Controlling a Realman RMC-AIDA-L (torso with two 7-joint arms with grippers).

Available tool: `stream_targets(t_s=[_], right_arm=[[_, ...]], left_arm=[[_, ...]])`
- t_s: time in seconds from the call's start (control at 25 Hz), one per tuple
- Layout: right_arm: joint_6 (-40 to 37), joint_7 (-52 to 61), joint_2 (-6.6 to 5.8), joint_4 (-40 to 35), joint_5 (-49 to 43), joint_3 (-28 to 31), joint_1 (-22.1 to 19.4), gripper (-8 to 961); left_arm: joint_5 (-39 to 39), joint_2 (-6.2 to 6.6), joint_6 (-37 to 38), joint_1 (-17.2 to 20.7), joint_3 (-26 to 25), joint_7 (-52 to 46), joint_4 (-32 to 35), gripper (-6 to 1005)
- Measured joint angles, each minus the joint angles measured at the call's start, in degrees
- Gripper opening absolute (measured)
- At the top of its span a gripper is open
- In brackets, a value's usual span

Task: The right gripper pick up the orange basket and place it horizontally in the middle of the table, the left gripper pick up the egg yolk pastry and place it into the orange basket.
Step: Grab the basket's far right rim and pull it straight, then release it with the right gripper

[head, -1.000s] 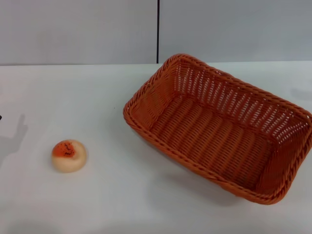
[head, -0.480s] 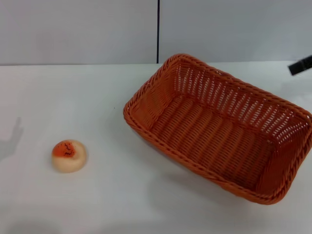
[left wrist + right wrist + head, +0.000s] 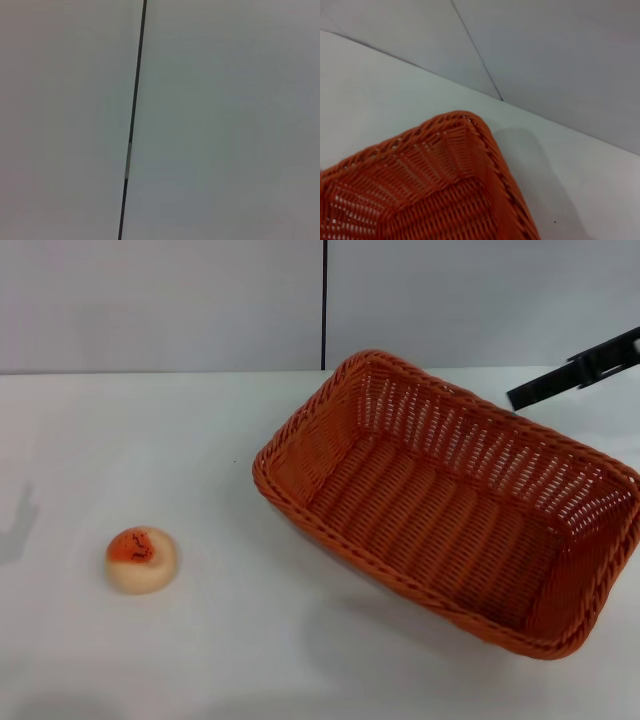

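We see the orange basket [image 3: 450, 505] lying askew on the bench's [image 3: 200, 640] right half, empty; the egg yolk pastry [image 3: 142, 559] waits far left. Our right claw [image 3: 575, 370] hovers beyond the far rim, spread unclear. Next: descend and grip that rim.

pastry [image 3: 142, 559] left of basket [image 3: 450, 505]
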Motion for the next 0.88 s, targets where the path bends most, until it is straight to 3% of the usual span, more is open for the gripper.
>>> stream_targets(t_s=[0.4,0.88], right_arm=[[-7.53,-1.56,3.16,3.03,-0.12,-1.69,-0.71,824],[-12.02,-4.42,4.34,6.41,0.75,-1.52,-1.37,809]], left_arm=[[-0.01,0.02,-0.12,-0.44,-0.03,-0.04,0.35,806],[-0.06,-0.17,-0.2,0.09,-0.03,-0.07,0.06,806]])
